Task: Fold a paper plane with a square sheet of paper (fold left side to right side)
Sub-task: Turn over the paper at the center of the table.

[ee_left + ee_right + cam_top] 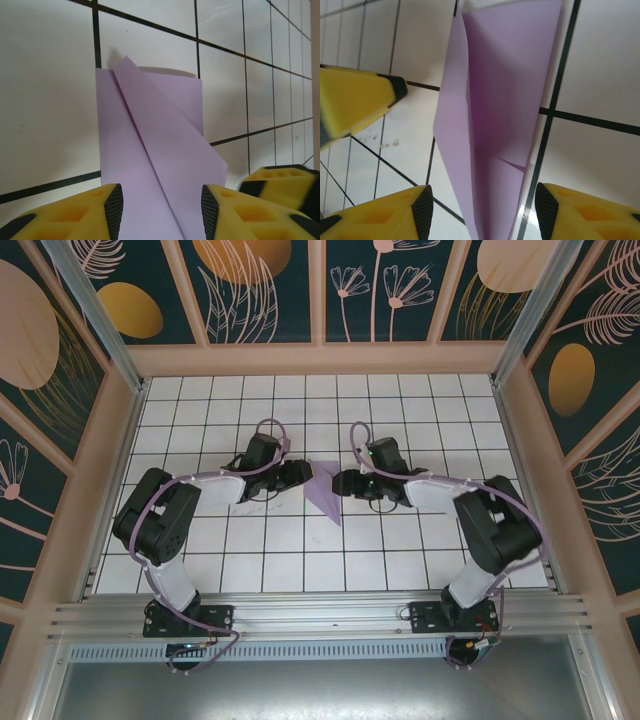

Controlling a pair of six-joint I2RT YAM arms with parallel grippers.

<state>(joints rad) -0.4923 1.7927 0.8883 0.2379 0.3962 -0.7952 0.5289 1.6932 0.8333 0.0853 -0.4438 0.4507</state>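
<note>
Nearest me, the left gripper [161,205] has its jaws spread wide, straddling the paper plane [160,150] rather than pinching it. The right gripper [482,212] is just as wide around the dart's broad end. From above, they sit at 9 and 3 o'clock of the lavender dart, which lies mid-table [300,550] with its tip aimed at 6 o'clock. I judge they flank it this way so that one can pin the crease while the other takes the left side across to the right.
</note>
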